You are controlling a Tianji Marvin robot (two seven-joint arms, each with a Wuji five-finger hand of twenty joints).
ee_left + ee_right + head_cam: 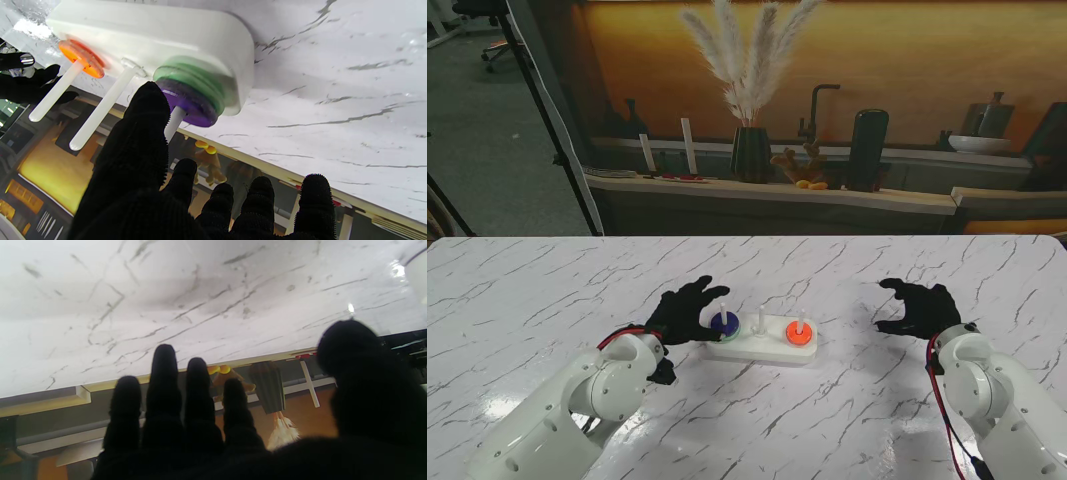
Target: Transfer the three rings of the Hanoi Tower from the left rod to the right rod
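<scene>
Left hand (685, 312) spread, empty, just left of purple ring (723, 322) on upright left rod (725, 306); right hand (919, 308) spread, farther.

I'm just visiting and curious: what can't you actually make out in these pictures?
- Stand view: whether the left hand touches the purple ring; too small.
- Left wrist view: the left rod's tip, behind the thumb.
- Right wrist view: the tower base, cut off by the edge; right hand blurred.
</scene>
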